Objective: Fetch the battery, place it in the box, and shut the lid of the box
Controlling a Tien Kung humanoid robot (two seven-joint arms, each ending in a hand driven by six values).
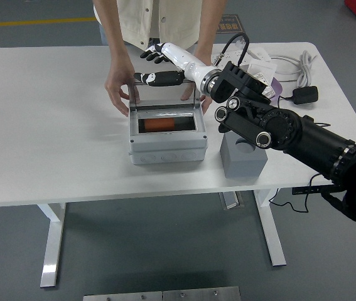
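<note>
Person (159, 19) at far side is being cut off by top edge, only torso and arms showing. One hand (193, 94) is sitting partly hidden behind the robot's right hand (165, 63). Left arm isn't showing. Right arm is running off right edge.
</note>
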